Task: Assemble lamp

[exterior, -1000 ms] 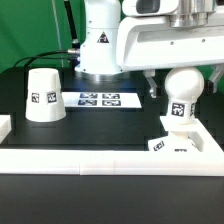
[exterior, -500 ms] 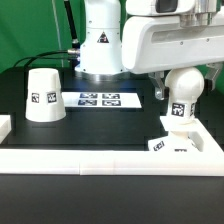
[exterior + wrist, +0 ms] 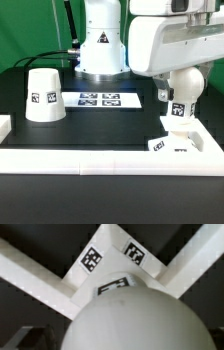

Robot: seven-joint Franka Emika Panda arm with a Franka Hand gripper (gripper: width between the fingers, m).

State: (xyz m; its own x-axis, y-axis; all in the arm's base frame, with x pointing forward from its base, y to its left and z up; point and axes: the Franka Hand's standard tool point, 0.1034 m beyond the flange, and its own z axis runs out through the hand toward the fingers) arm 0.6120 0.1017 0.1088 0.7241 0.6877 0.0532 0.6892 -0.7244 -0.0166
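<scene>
**On the base, the bulb stands upright; the shade waits apart**

At the exterior view's right, the bulb (image 3: 181, 100) stands upright with its neck down in the base (image 3: 172, 143). The base sits on the black counter (image 3: 100, 130), tucked into the corner of the white raised frame (image 3: 100, 157). The end effector (image 3: 184, 88) hangs directly over the bulb. One dark finger (image 3: 161, 96) shows just beside the ball, and the other shows on the opposite side. The end effector is not clamped on the bulb but standing open around it. The wrist view is mostly filled by the bulb's rounded top, with the tagged base and the frame's two arms beneath it.

My judgement is that the step in hand is seating the bulb in the base. If so, the next move is to finish turning the open end effector, then close it cleanly on the bulb so the bulb is not tipped. After that the arm has to reach across to the shade (image 3: 43, 95).

Nothing here is a true container. The base's socket holds the bulb's neck. The shade stands wide mouth down, well apart from the base, at the exterior view's left of the marker board (image 3: 100, 99). What lies under it is hidden.
</scene>
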